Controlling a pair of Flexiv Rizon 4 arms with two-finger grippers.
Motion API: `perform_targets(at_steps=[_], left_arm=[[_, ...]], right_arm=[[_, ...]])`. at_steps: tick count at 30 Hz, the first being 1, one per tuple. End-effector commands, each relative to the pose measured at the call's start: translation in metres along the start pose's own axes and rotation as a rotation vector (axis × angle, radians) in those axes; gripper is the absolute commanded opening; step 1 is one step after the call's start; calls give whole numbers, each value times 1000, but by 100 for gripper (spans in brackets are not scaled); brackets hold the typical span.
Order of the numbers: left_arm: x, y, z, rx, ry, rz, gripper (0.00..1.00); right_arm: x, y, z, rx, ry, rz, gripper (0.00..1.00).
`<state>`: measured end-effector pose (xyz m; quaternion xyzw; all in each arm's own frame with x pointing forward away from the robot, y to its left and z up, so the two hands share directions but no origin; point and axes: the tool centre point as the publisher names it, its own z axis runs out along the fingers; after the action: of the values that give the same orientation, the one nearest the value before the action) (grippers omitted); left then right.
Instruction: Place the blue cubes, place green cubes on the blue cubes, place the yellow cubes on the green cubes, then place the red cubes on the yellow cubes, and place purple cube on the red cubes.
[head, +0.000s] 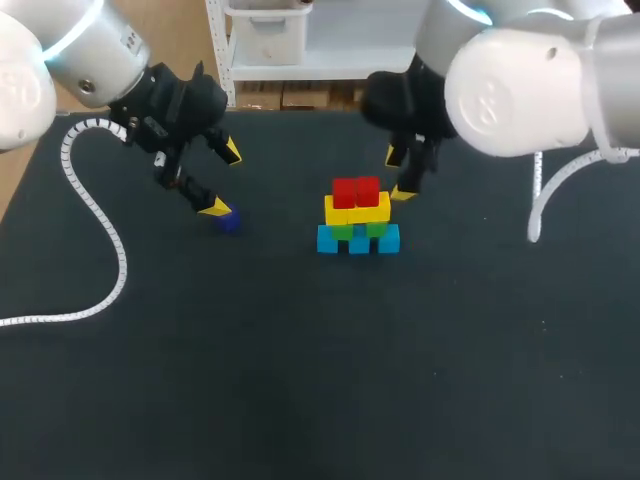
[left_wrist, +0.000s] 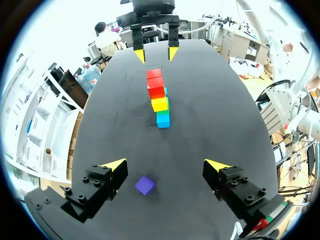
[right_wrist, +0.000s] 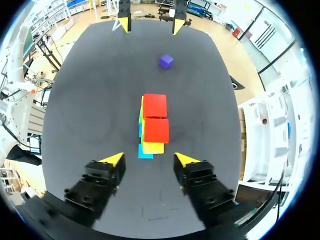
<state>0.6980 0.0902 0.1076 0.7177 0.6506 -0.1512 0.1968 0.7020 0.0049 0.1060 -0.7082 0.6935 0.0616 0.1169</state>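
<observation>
A small pyramid stands mid-table: blue cubes (head: 358, 241) at the base, green cubes (head: 360, 229) on them, yellow cubes (head: 357, 209) above, two red cubes (head: 356, 191) on top. The purple cube (head: 228, 221) lies alone on the mat to its left. My left gripper (head: 222, 180) hangs open just above it; in the left wrist view the purple cube (left_wrist: 145, 185) sits below and between the wide fingers of the left gripper (left_wrist: 166, 165), untouched. My right gripper (head: 399, 174) is open and empty behind the stack's right side; in the right wrist view the red cubes (right_wrist: 155, 117) lie just ahead of the right gripper (right_wrist: 149, 159).
A white coiled cable (head: 95, 215) from the left arm trails over the mat's left part. Another white cable (head: 545, 195) hangs at the right. The dark mat (head: 330, 370) spreads wide in front of the stack.
</observation>
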Motion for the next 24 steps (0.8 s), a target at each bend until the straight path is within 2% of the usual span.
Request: perform_targets(at_steps=[1, 11, 24], left_arm=[[1, 1, 0, 1, -2, 3, 100], [1, 1, 0, 1, -2, 3, 100], [1, 1, 0, 1, -2, 3, 100]], right_arm=[[5, 2, 4, 13, -2, 3, 0], [5, -6, 21, 18, -16, 6, 0], [-2, -10, 25, 12, -33, 0, 0]])
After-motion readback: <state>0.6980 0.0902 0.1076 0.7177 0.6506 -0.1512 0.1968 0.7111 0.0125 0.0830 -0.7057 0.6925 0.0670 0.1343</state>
